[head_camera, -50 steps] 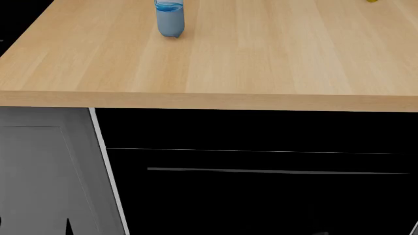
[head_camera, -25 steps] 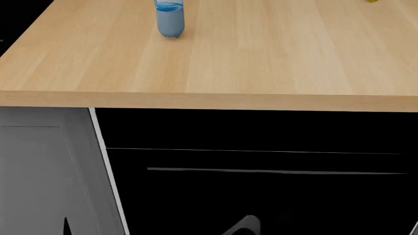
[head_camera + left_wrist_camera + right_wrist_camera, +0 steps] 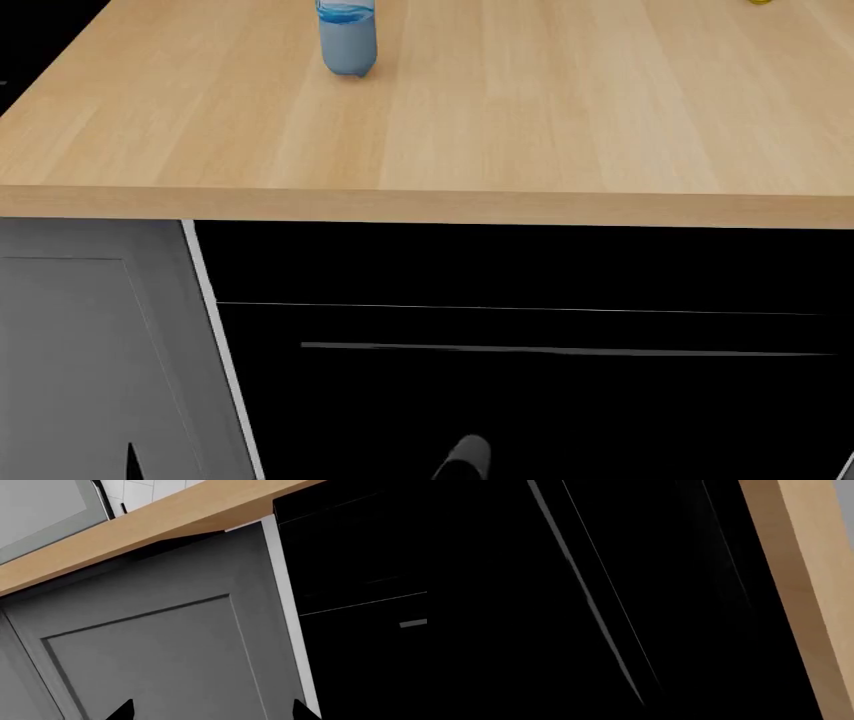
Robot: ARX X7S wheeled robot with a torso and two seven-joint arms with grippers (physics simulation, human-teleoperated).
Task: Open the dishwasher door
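The dishwasher door (image 3: pixel 534 410) is a glossy black panel under the wooden countertop, with a long thin grey bar handle (image 3: pixel 561 349) and a thin seam above it. It is shut. The right wrist view is filled by the door (image 3: pixel 514 630), with the handle (image 3: pixel 587 597) running across it; my right gripper's fingers cannot be made out against the black. A grey part of my right arm (image 3: pixel 462 460) shows low in front of the door. My left gripper (image 3: pixel 212 712) is open and empty, facing the grey cabinet door (image 3: pixel 153 655); one black fingertip (image 3: pixel 131 462) shows in the head view.
The wooden countertop (image 3: pixel 534 130) overhangs the door and carries a blue bottle (image 3: pixel 347 40) at the back. A white strip (image 3: pixel 220 350) separates the grey cabinet door (image 3: pixel 80 360) from the dishwasher. A yellow thing (image 3: pixel 761 2) sits at the far right edge.
The grey part of my right arm has come up into the bottom of the head view and shifted a little left. The left fingertip has barely moved. The door has not moved.
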